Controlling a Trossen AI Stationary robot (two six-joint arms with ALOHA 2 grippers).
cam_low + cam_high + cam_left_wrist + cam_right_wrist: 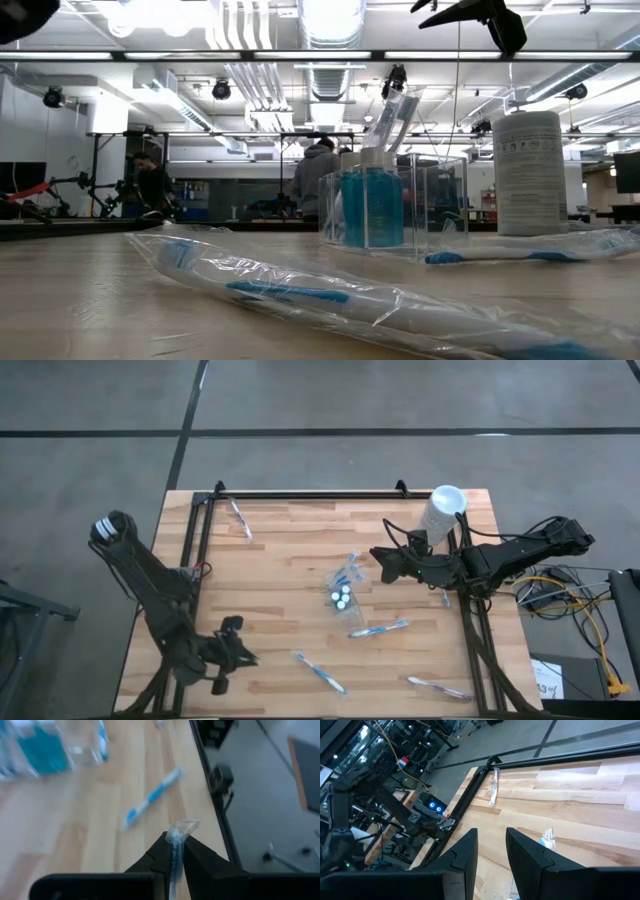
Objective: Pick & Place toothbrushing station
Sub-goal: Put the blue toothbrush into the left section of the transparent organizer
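One wrapped blue-and-white toothbrush (175,851) sits clamped lengthwise in your left gripper (228,657), well off from the clear plastic box (344,588), which lies nearer your right gripper (384,563), jaws apart and empty.

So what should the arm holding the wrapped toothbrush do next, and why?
Probably carry it toward the clear box in the table's middle. The left gripper is shut on a wrapped toothbrush near the table's front edge, and the box already holds blue tubes and toothbrushes.
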